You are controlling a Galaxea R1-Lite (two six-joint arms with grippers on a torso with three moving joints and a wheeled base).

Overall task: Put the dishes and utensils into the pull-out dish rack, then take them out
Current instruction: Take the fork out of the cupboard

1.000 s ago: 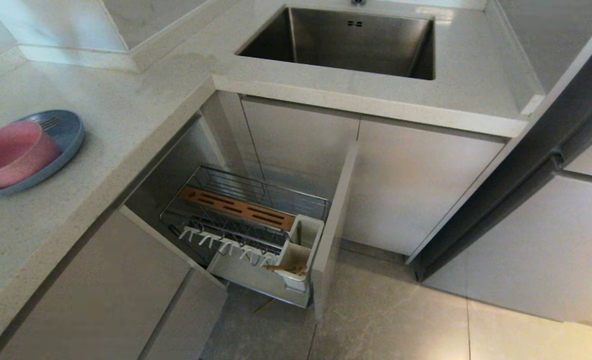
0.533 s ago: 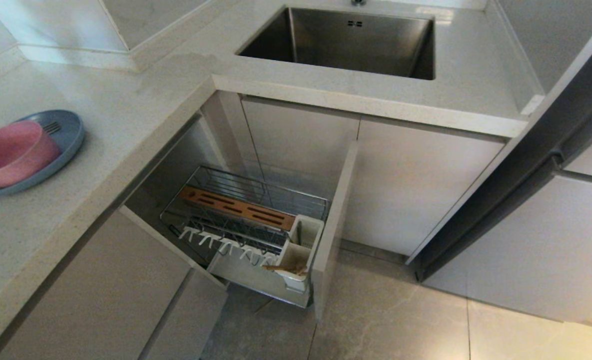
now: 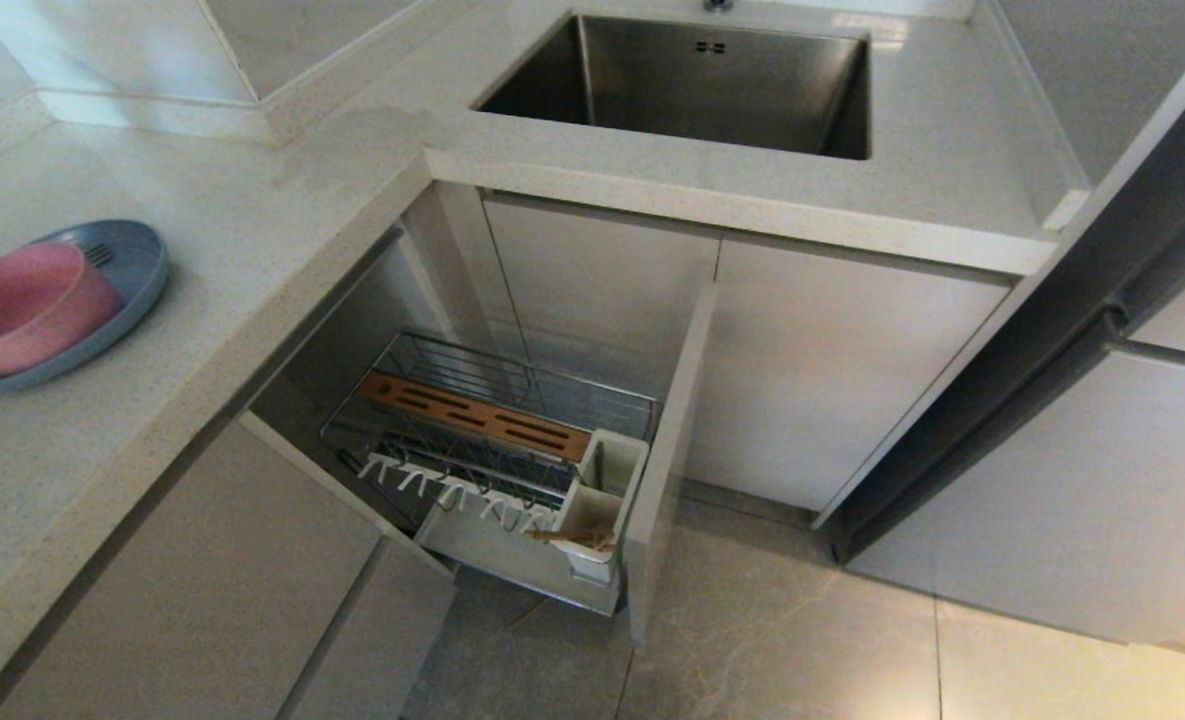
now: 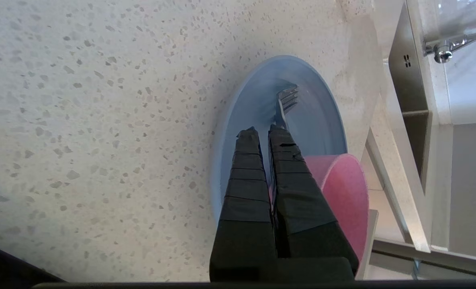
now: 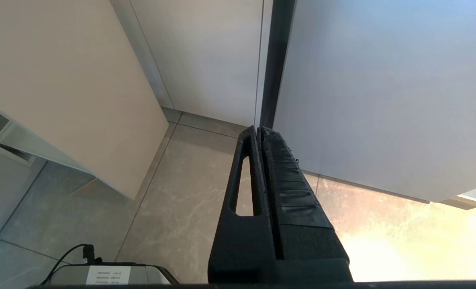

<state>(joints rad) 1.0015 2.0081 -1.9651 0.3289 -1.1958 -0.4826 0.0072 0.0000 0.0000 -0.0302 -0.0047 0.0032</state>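
A light-blue plate (image 3: 137, 270) sits on a pale cream countertop (image 3: 252, 220) speckled with small grey-brown flecks. On the plate rests a pink bowl (image 3: 22, 305), beside a silver metal fork (image 4: 285, 102). The left gripper (image 4: 262, 132) has matte black fingers, and the right gripper (image 5: 258, 130) is black too. The sink (image 3: 692, 85) is brushed grey steel. The pull-out dish rack (image 3: 497, 440) is shiny chrome wire, with a warm brown wooden strip (image 3: 477, 415) cut by dark slots, white prongs (image 3: 452, 490), a white utensil cup (image 3: 602, 500) holding light wooden chopsticks (image 3: 572, 538), and a beige front panel (image 3: 667, 450). The floor tiles (image 3: 752, 640) are grey with faint marbling
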